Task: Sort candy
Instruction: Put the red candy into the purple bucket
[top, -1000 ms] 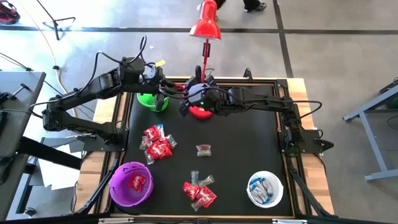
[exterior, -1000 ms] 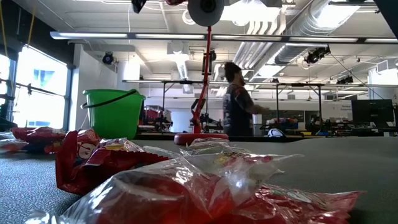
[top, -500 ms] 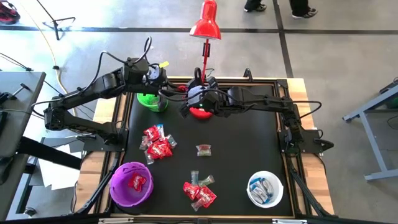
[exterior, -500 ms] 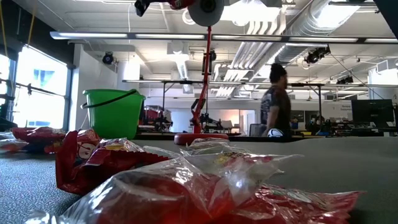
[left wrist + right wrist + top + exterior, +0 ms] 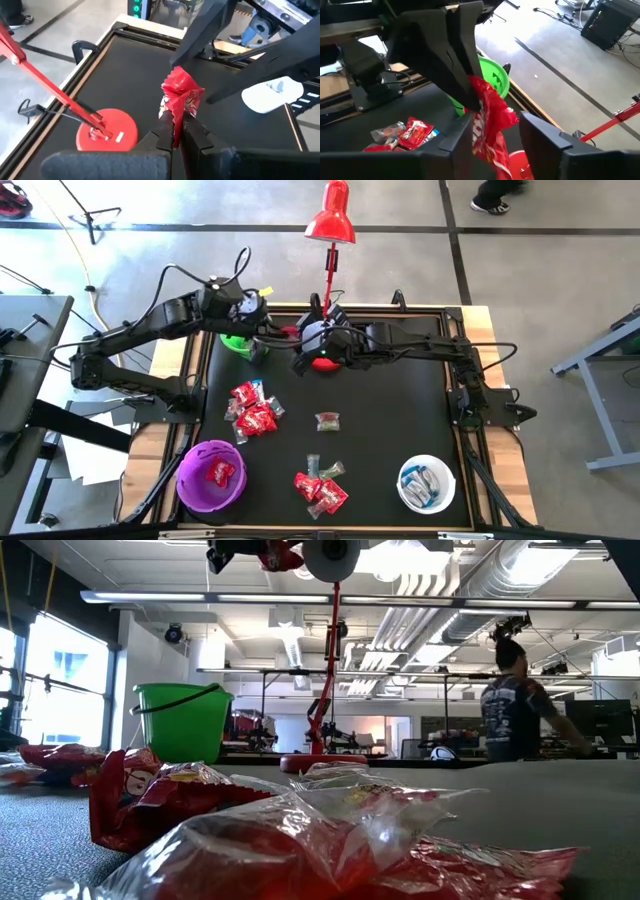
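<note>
A red-wrapped candy hangs in the air above the table's far middle, between my two grippers. My left gripper is shut on it, reaching in from the left past the green bowl. My right gripper faces it from the right and is open, one finger on each side of the candy's other end. The low view catches the candy at its very top. More candy lies in loose piles on the black mat. My left gripper pinches one crumpled end of the red wrapper between its two fingers. It comes from the table's left, slanting a little downward. The rest of the candy sticks out ahead of the fingertips, lifted clear of the table.
A red desk lamp stands with its round base just under the grippers and its shade beyond the far edge. A purple bowl sits near left, a white bowl near right. One small candy lies mid-mat.
My left gripper has tipped a little downward, and the red candy now shows lower at the top of the low view. A person in the room behind has walked to the right.
</note>
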Robot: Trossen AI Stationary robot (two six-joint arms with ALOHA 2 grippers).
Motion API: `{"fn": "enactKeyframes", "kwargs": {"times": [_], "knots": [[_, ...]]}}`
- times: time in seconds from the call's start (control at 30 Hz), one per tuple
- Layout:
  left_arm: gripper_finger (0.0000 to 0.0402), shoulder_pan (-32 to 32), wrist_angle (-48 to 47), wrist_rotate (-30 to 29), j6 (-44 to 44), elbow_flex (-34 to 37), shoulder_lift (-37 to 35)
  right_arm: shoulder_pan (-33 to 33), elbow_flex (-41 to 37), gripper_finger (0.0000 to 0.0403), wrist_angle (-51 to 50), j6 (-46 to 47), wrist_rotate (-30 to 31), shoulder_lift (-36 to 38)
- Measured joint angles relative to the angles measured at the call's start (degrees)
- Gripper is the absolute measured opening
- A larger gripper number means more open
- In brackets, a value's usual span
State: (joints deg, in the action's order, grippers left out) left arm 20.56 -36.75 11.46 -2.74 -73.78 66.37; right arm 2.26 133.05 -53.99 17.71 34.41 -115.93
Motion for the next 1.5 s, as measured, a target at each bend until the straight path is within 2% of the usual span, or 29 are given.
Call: {"fn": "enactKeyframes", "kwargs": {"times": [0.17, 0.37, 0.53, 0.83, 1.03, 1.13, 1.2, 1.37, 1.5], "knots": [[0.0000, 0.5, -3.8, -0.3, 0.0, 0.0, -1.2, 0.0, 0.0, 0.0194, -1.3, 1.0, 0.1, 0.0], [0.0000, 1.6, -14.2, -3.5, -1.9, 0.0, -4.9, 0.0, 0.0, 0.0201, -6.1, 4.6, 2.2, 0.4], [0.0000, 1.6, -24.4, -4.7, -7.8, 0.0, -9.2, -0.1, 0.0, 0.0199, -12.2, 10.1, 2.7, 1.6], [0.0000, 0.0, -30.6, -3.6, -22.1, 0.0, -16.2, -1.5, 0.0, 0.0199, -19.2, 10.9, 2.7, 2.4], [0.0000, -7.6, -34.6, -0.4, -37.5, 0.0, -19.1, -0.6, 0.0, 0.0199, -31.3, 16.0, 1.6, 2.5], [0.0000, -13.6, -32.9, -1.1, -44.9, 0.0, -18.9, 1.0, 0.0, 0.0199, -36.0, 17.8, 1.5, 2.5], [0.0000, -18.3, -30.8, -3.1, -48.7, -0.1, -17.6, 2.3, -0.1, 0.0199, -35.9, 18.0, 1.5, 2.5], [0.0000, -29.8, -23.3, -7.3, -51.7, -0.1, -11.2, 5.9, -0.2, 0.0199, -36.0, 15.7, 0.7, 2.9], [0.0000, -36.0, -21.8, -7.5, -53.1, -0.1, -5.5, 8.4, -0.2, 0.0199, -36.0, 15.6, 0.4, 2.9]]}}
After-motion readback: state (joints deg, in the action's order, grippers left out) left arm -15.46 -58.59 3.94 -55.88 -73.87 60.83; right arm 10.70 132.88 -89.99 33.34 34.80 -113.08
